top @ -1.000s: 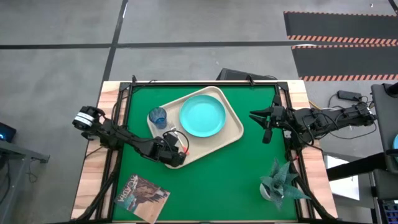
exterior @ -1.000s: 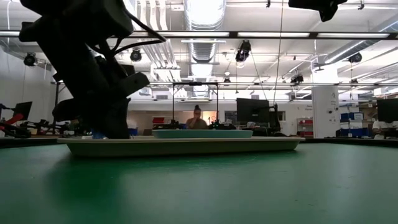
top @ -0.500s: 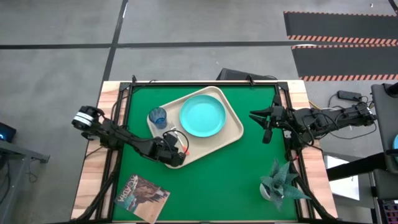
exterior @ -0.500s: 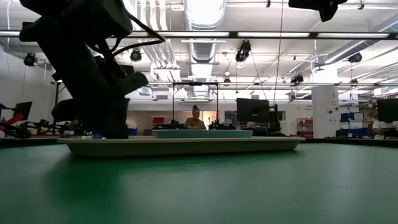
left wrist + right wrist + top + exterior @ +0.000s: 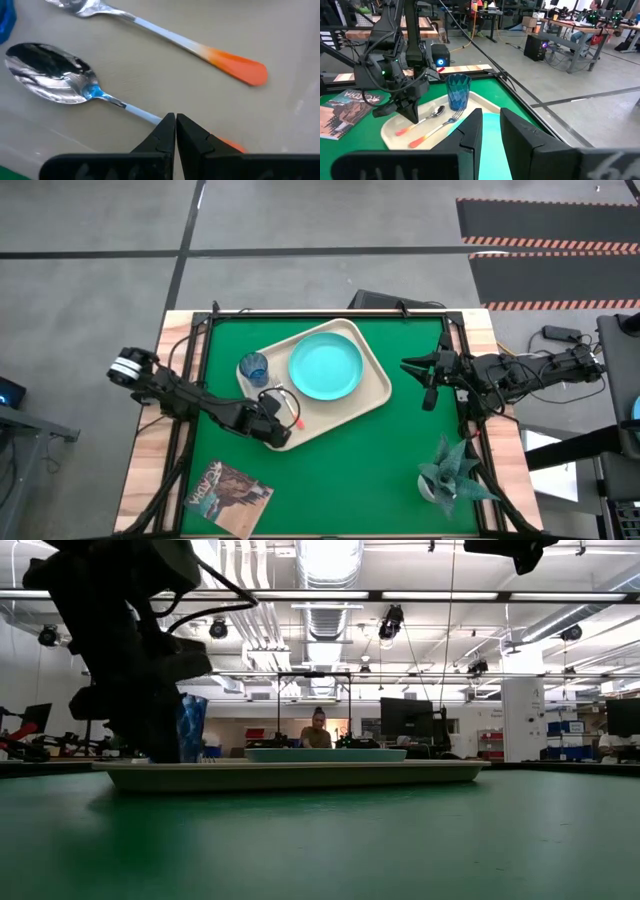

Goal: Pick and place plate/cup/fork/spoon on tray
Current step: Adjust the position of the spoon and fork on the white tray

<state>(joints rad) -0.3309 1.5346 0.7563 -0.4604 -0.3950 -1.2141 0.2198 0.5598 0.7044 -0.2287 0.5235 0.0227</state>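
While the left hand hovers with its fingers pressed together and gripping nothing, just above the near corner of the large cream plastic tray, the slim spoon with a silver oval bowl and red-orange handle lies flat on the tray beneath it. Beside the spoon lies the red-handled fork with silver tines, also on the tray. A small translucent blue tumbler stands upright on the tray's left end, next to the round turquoise plate at its middle. Over at the green bench, the right hand waits well apart from the tray, fingers slightly parted, empty.
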